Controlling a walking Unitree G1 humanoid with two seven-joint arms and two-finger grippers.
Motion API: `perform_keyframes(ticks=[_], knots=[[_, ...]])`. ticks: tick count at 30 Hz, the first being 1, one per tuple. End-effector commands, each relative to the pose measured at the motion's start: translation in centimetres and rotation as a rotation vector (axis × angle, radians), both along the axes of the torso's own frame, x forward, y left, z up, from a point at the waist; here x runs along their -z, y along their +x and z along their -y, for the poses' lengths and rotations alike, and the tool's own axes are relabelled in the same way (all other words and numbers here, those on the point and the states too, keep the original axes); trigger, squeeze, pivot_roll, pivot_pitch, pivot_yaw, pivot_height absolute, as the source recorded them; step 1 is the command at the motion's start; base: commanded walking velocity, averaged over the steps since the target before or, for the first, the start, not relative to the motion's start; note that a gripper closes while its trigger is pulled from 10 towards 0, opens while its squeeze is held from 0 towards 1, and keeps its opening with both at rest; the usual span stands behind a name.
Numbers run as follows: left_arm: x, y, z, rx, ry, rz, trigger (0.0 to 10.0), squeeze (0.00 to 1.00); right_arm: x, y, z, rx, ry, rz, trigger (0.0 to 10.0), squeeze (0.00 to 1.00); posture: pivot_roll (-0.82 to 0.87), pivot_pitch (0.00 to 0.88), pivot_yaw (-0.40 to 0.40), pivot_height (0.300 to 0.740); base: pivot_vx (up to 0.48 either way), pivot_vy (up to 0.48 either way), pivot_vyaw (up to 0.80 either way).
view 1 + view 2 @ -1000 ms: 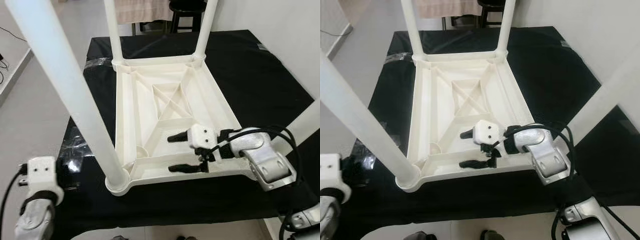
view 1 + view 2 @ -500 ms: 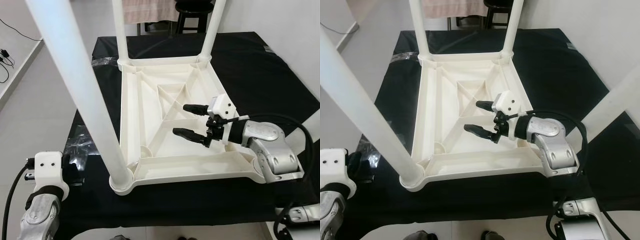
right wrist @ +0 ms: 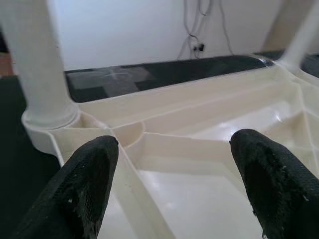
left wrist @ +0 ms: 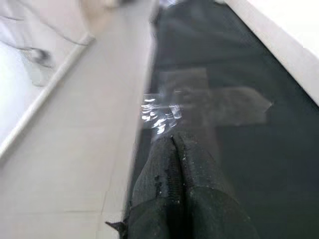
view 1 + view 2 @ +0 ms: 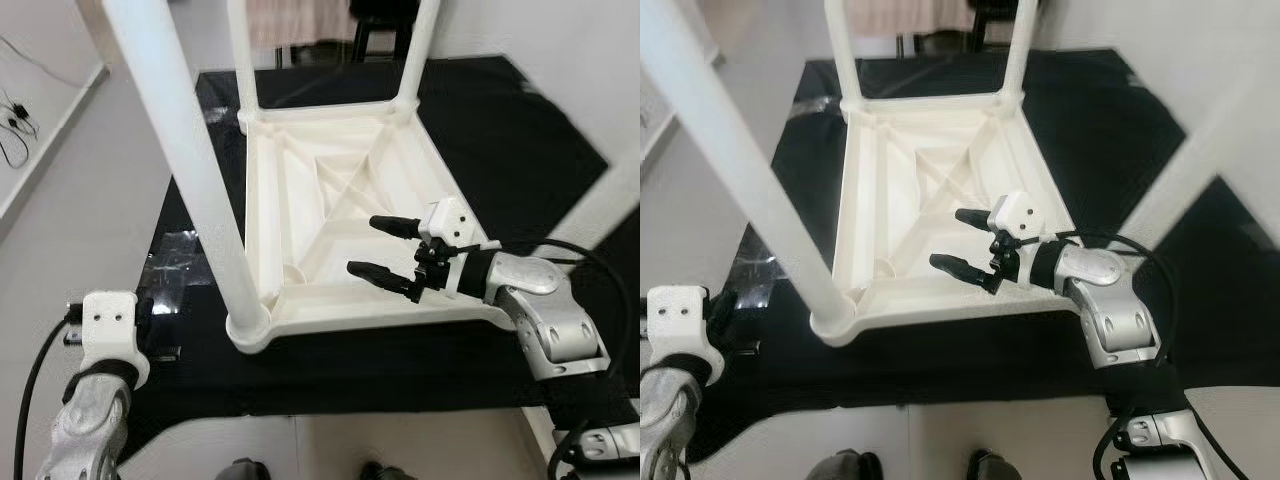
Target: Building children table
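At 7 o'clock the left claw [image 4: 174, 164] hangs low over the black mat's [image 5: 500, 150] edge, its fingers pressed together on nothing. The near white leg [image 5: 185, 160] runs out of frame at the top. The children's table [image 5: 340, 210] lies upside down on the mat at 12 o'clock, ribbed underside up. At 3 o'clock the right claw [image 5: 385, 245] hovers over its near-right bay, fingers wide apart and empty. Two far legs [image 5: 243, 60] are also cut off.

No text, label, brand, number or sign can be read on any surface here; every surface in these views is plain and unmarked.
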State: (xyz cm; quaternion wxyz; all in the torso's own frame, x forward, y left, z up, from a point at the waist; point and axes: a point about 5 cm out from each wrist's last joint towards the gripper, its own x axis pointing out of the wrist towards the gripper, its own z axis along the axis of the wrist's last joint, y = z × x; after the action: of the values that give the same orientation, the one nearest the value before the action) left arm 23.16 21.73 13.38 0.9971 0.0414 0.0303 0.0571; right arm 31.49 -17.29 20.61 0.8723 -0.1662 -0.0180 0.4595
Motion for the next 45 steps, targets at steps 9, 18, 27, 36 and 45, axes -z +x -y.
perform_keyframes(ticks=[9, 18, 27, 36, 45], knots=[[0.4, 0.2, 0.6, 0.054, -0.011, -0.011, 10.0, 0.00, 0.7, -0.1, -0.8, 0.046, 0.025, 0.006, 10.0, 0.00, 0.04, 0.152, 0.012, 0.740, 0.000, 0.000, 0.00], [-0.3, 1.2, 2.3, 0.119, 0.013, 0.033, 10.0, 0.00, 3.0, 0.4, -2.6, 0.282, 0.169, -0.022, 10.0, 0.00, 0.02, 0.144, 0.009, 0.740, 0.000, 0.000, 0.00], [-0.3, 0.8, 4.8, 0.236, -0.025, 0.031, 10.0, 0.00, 5.7, -2.6, -5.0, 0.175, 0.264, -0.142, 10.0, 0.00, 0.01, 0.139, 0.005, 0.740, 0.000, 0.000, 0.00], [0.8, -0.6, 6.1, 0.278, -0.056, -0.017, 10.0, 0.00, 6.0, -4.9, -5.7, 0.082, 0.310, -0.175, 10.0, 0.00, 0.00, 0.140, 0.001, 0.740, 0.000, 0.000, 0.00], [1.3, -1.6, 6.1, 0.300, -0.072, -0.048, 10.0, 0.00, 6.2, -6.0, -5.9, 0.037, 0.330, -0.219, 10.0, 0.00, 0.02, 0.144, 0.006, 0.740, 0.000, 0.000, 0.00]])
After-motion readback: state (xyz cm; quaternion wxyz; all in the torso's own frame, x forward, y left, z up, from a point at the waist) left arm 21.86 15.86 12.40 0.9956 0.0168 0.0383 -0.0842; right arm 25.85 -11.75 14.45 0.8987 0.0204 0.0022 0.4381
